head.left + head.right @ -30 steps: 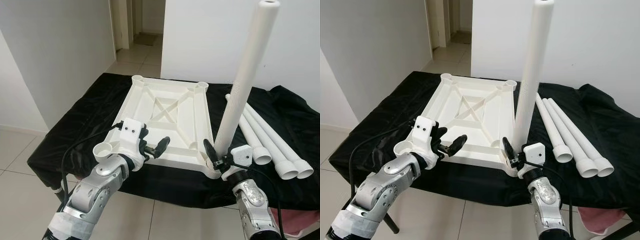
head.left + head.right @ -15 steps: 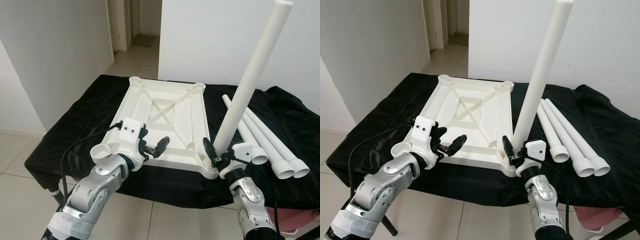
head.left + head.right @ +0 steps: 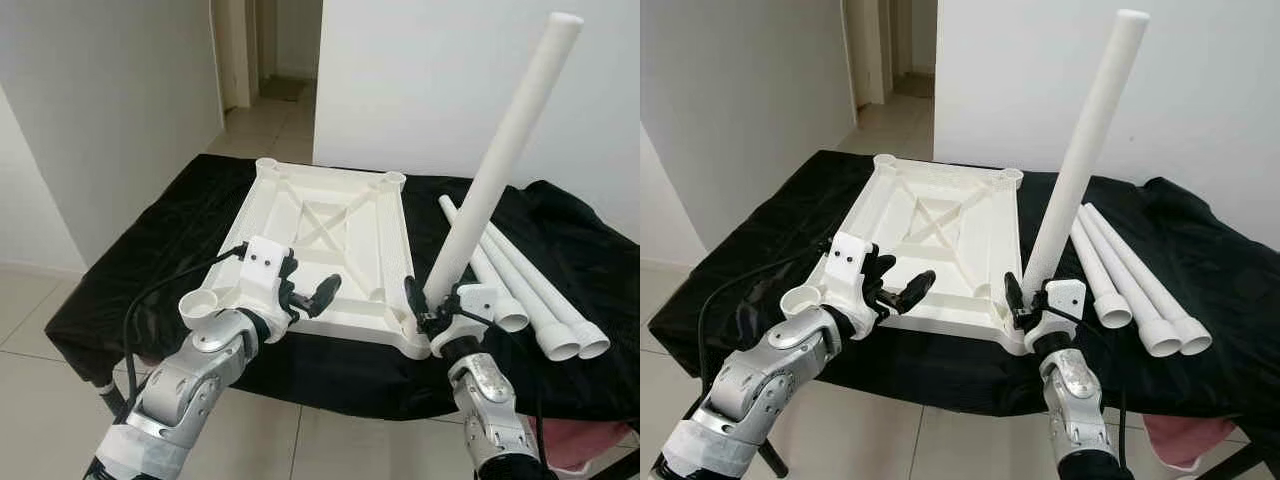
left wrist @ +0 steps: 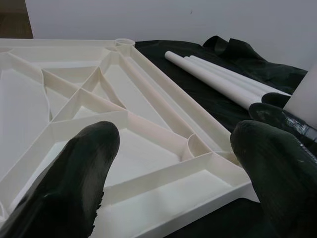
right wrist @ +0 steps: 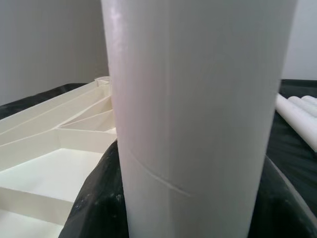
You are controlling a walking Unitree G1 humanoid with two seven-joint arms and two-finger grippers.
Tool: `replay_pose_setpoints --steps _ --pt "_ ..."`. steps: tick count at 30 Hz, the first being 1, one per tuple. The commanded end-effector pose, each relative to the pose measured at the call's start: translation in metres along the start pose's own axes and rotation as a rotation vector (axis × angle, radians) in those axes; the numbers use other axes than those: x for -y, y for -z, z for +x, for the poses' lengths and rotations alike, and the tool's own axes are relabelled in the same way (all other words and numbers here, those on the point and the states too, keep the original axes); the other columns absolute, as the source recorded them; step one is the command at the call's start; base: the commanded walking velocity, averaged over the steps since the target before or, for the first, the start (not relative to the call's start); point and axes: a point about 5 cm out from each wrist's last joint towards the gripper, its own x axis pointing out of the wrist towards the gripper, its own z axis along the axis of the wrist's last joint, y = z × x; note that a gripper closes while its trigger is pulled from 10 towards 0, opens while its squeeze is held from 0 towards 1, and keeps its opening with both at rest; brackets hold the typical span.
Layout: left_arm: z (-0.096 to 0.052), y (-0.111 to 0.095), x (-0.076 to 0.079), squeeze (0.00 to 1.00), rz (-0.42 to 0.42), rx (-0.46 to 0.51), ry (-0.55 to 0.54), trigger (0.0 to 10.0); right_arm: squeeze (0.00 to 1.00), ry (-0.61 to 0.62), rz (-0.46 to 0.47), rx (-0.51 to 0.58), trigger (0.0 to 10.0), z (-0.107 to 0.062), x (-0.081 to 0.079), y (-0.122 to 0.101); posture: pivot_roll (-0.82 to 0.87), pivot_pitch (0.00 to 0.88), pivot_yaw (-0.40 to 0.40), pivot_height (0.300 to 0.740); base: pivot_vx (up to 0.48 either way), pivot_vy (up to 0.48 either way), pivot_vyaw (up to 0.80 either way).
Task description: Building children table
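The white table top lies upside down on the black cloth, ribs and corner sockets facing up. My right gripper is shut on the lower end of a long white table leg, which leans to the right, its foot at the near right corner socket. In the right wrist view the leg stands between the black fingers. My left gripper hovers open over the top's near edge, by the near left socket; its fingers are spread with nothing between them.
Three more white legs lie side by side on the black cloth to the right of the top. A doorway opens at the back left. White walls stand behind, tiled floor lies around, and something pink sits at the lower right.
The held leg has tipped further to the right, with its foot staying at the near right corner. The left gripper has stayed where it was. The camera has shifted slightly.
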Motion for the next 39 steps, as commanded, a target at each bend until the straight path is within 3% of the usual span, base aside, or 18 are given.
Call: replay_pose_setpoints --steps 1,9,17,22,30,39 --pt "-0.001 0.002 0.011 0.00 0.006 -0.008 0.137 10.0 0.00 0.025 0.026 -0.239 10.0 -0.024 -0.006 0.046 0.01 0.076 0.000 0.740 0.000 0.000 0.00" --pt "-0.003 0.005 0.013 0.00 0.004 -0.016 0.144 10.0 0.00 0.152 -0.014 -0.212 10.0 -0.026 -0.018 0.042 0.01 0.071 -0.009 0.740 0.000 0.000 0.00" --pt "-0.003 0.008 0.018 0.00 -0.003 -0.017 0.163 10.0 0.00 0.392 0.067 -0.214 10.0 -0.026 -0.039 0.036 0.02 0.056 -0.024 0.740 0.000 0.000 0.00" --pt "-0.003 0.009 0.020 0.00 -0.009 -0.016 0.166 10.0 0.00 0.408 0.083 -0.210 10.0 -0.024 -0.042 0.033 0.02 0.047 -0.026 0.740 0.000 0.000 0.00" --pt "-0.003 0.012 0.029 0.00 -0.033 -0.010 0.187 10.0 0.00 0.294 0.048 -0.141 10.0 -0.020 -0.050 0.025 0.02 0.036 -0.031 0.740 0.000 0.000 0.00" --pt "-0.006 0.031 0.040 0.00 0.032 -0.074 0.234 10.0 0.00 0.272 0.019 -0.131 10.0 -0.020 -0.042 0.021 0.02 0.035 -0.031 0.740 0.000 0.000 0.00"
